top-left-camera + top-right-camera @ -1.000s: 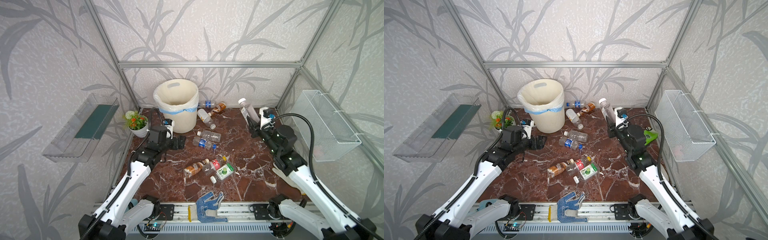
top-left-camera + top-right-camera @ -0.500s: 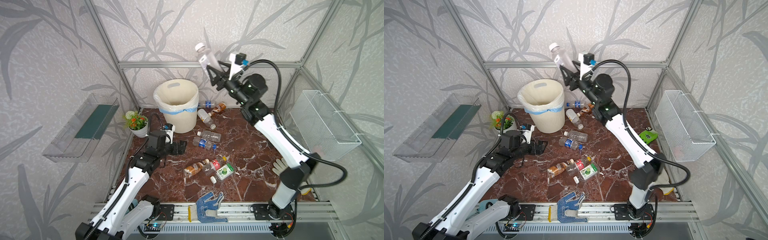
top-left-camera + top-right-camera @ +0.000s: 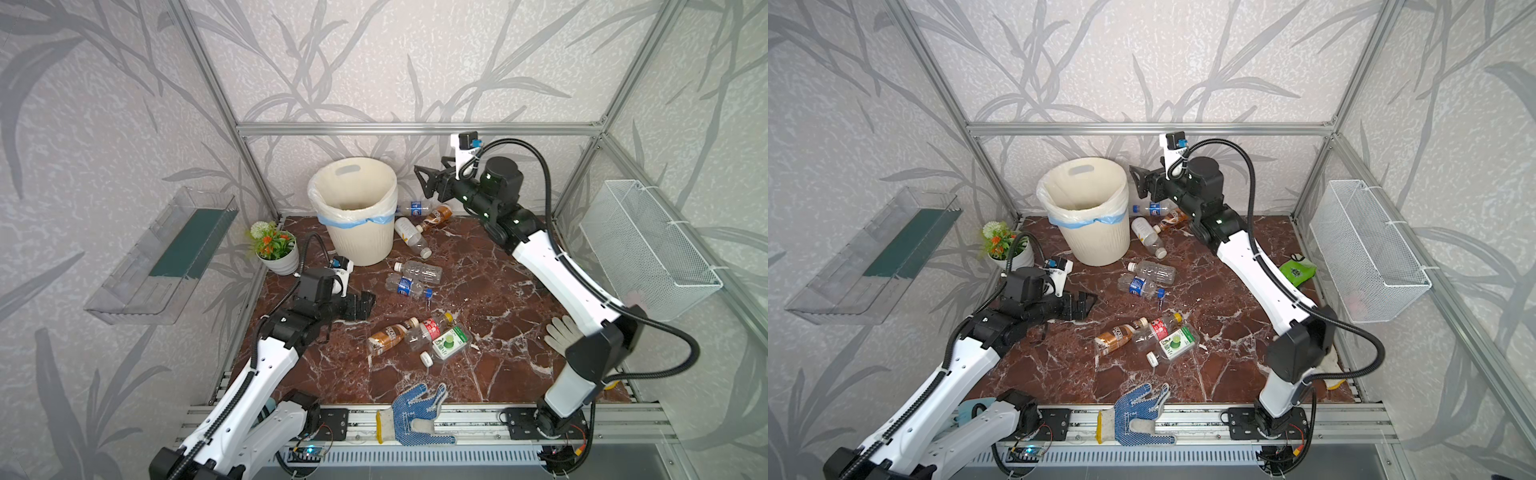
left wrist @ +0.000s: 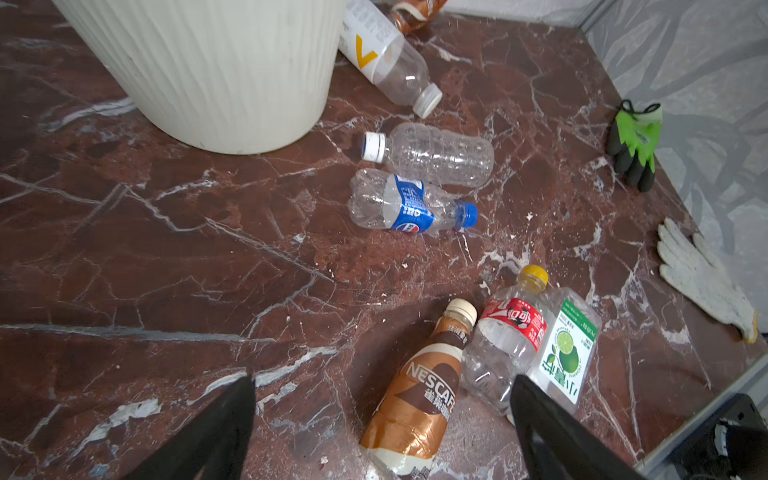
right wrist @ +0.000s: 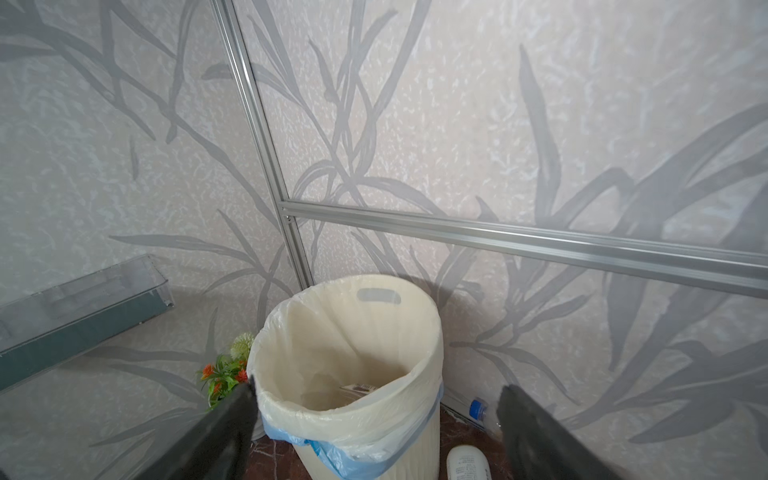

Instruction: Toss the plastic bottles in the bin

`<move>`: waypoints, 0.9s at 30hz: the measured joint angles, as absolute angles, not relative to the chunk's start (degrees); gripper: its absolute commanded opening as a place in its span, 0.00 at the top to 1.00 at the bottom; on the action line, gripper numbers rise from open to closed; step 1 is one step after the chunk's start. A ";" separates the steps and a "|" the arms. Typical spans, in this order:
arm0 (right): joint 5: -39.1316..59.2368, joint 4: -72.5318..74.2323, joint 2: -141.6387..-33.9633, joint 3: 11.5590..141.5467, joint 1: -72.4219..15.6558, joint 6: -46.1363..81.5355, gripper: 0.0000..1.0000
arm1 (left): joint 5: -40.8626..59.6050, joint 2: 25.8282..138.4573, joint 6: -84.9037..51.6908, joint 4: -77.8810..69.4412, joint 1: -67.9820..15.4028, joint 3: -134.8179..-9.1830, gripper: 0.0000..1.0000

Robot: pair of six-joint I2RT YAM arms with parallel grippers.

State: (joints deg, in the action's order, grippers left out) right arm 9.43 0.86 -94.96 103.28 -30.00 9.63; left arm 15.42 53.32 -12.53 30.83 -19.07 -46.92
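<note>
The cream ribbed bin (image 3: 357,216) (image 3: 1088,216) with its blue-banded bag stands at the back left. My right gripper (image 3: 422,183) (image 5: 374,399) hangs open and empty just right of its rim. A labelled bottle (image 5: 359,388) lies inside the bin. My left gripper (image 3: 368,303) (image 4: 382,378) is open, low over the table. Ahead of it lie a brown-label bottle (image 4: 419,386), a red-label bottle (image 4: 507,345) and a green-label bottle (image 4: 569,349). A blue-label bottle (image 3: 405,286) and a clear bottle (image 3: 419,270) lie mid-table. Three more bottles (image 3: 409,235) lie behind, right of the bin.
A flower pot (image 3: 274,249) stands left of the bin. A blue-dotted glove (image 3: 415,411) lies on the front rail, a white glove (image 3: 561,336) under the right arm, a green glove (image 3: 1298,270) at the right edge. A wire basket (image 3: 648,245) and a clear shelf (image 3: 166,253) hang on the walls.
My right arm swung up from the right with a bottle, came down beside the bin and opened; the bottle has left the jaws. My left gripper moved slightly forward.
</note>
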 measured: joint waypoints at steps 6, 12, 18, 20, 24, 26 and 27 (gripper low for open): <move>8.95 2.61 -80.01 88.05 -24.40 9.30 0.09 | 15.92 58.57 -8.21 34.22 -25.50 -49.06 0.01; 10.87 0.73 -73.82 72.69 -16.45 10.09 0.09 | 16.36 65.14 -2.13 38.37 -30.81 -51.53 0.01; 12.84 -1.98 -71.55 62.30 -12.95 11.33 0.09 | 13.47 75.07 2.11 41.63 -33.80 -53.21 0.01; 13.45 -2.13 -70.89 60.86 -12.60 11.40 0.09 | 12.49 77.36 3.14 42.09 -34.41 -53.60 0.01; 14.79 -1.72 -70.02 58.48 -12.40 11.57 0.09 | 11.00 81.08 5.13 42.96 -35.57 -55.07 0.01; 15.31 -1.61 -70.06 57.41 -12.40 11.68 0.09 | 10.90 82.78 6.15 43.13 -36.05 -55.94 0.01; 15.55 -1.61 -70.06 56.71 -12.36 11.79 0.09 | 10.87 83.70 6.63 43.22 -36.14 -56.36 0.01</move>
